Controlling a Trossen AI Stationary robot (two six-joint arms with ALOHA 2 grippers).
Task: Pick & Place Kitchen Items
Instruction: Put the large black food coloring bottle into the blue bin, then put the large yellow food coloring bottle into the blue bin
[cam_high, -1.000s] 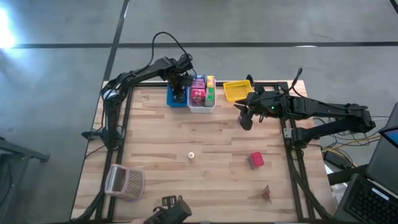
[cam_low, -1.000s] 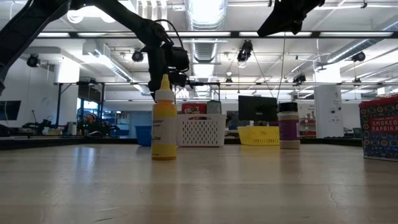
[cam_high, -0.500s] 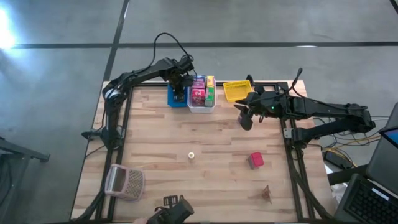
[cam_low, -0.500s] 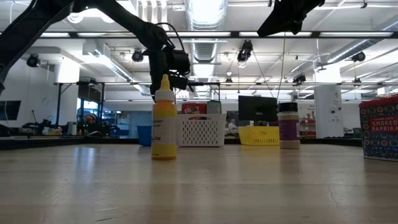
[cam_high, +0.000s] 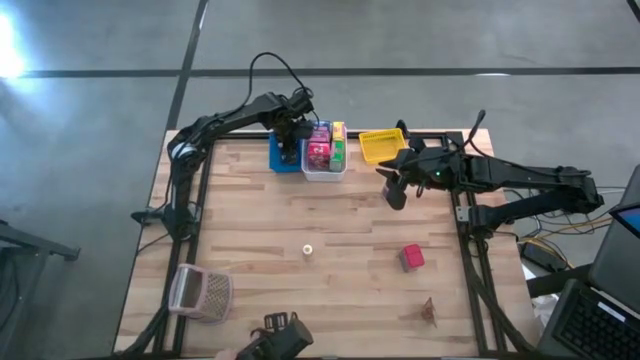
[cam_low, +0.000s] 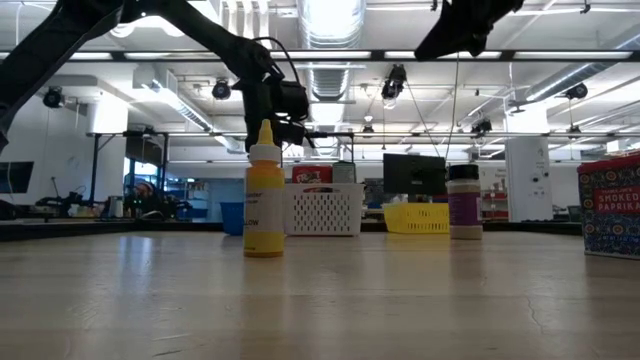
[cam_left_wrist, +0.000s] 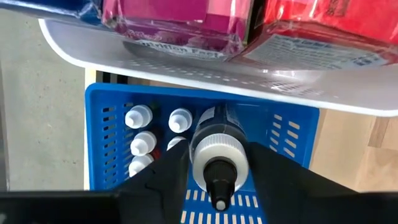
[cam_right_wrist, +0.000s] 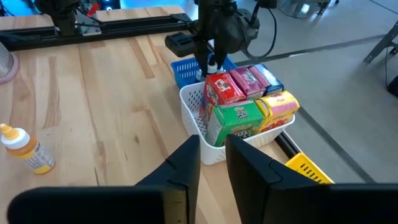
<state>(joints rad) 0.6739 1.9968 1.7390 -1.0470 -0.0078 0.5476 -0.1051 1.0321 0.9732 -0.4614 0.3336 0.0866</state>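
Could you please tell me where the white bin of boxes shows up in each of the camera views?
High view: white bin at the far edge, centre.
Low view: white bin far back, centre.
Left wrist view: its rim crosses above the blue bin.
Right wrist view: centre.
Shared landmark: the blue bin beside it.

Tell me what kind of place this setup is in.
Likely a robotics lab or open workshop hall: bare ceiling ducts with strip lights overhead, monitors and benches behind, and a butcher-block table with two fixed arms sorting toy groceries.
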